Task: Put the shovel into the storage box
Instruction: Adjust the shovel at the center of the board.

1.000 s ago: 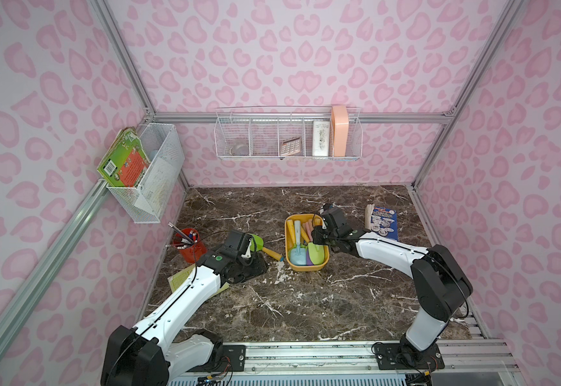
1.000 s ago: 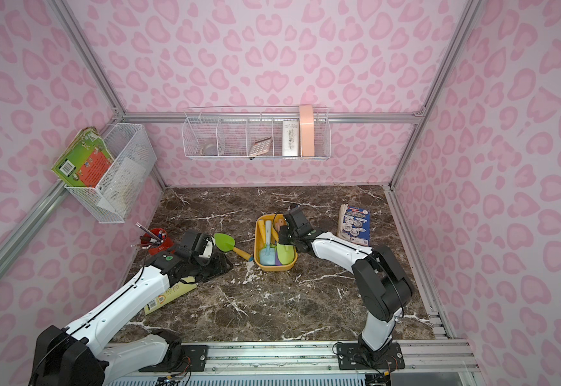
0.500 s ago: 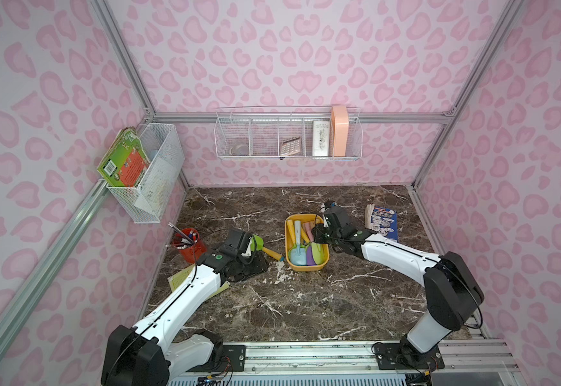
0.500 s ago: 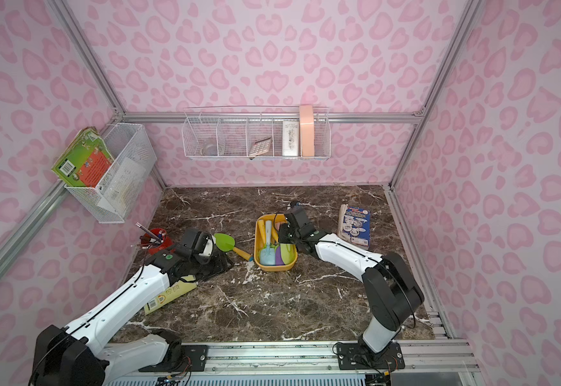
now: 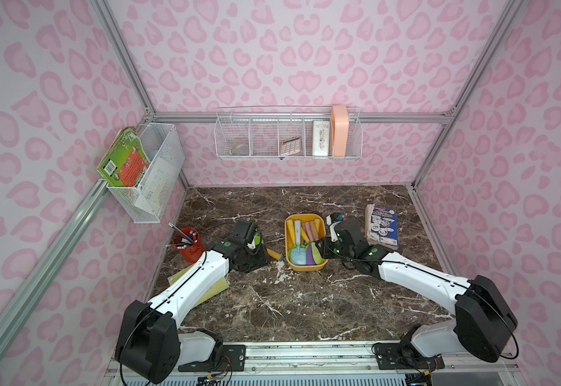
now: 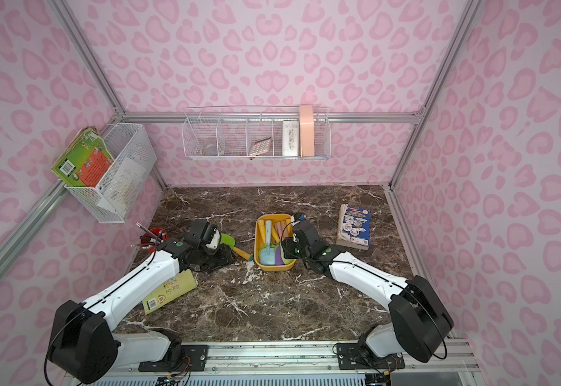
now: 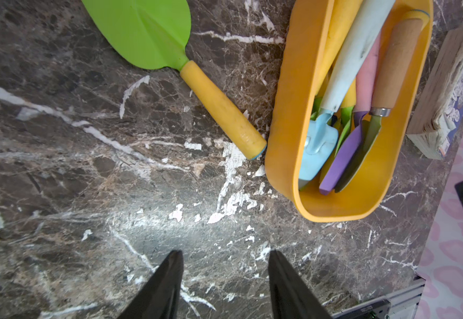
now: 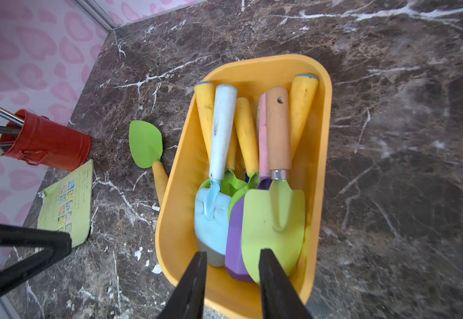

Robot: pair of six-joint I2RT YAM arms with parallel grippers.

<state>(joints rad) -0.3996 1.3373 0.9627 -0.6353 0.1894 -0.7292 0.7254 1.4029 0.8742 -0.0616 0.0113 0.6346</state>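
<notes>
The storage box point(image 5: 306, 267) point(image 6: 274, 267) point(image 7: 285, 116) point(image 8: 182, 193) is a yellow-orange tub in the middle of the marble table. It holds several shovels, among them a light-blue one point(image 8: 212, 218) and a green one with a wooden handle point(image 8: 275, 218). One shovel point(image 7: 222, 110) point(image 6: 228, 240) point(image 8: 145, 143) with a green blade and yellow handle lies flat on the table beside the box's left wall. My left gripper point(image 7: 224, 255) point(image 5: 250, 257) stands open over bare marble, a little short of that shovel. My right gripper point(image 8: 231, 255) point(image 5: 322, 249) hangs open over the box's near end, holding nothing.
A red pen cup point(image 5: 190, 249) stands left of my left arm, and a yellow-green booklet point(image 6: 168, 294) lies under that arm. A blue book point(image 5: 382, 227) lies right of the box. White wire baskets hang on the left wall point(image 5: 153, 177) and back wall point(image 5: 289, 137).
My right gripper has drawn back toward the box's near end and its jaws have parted slightly. The left arm has moved a little toward the back.
</notes>
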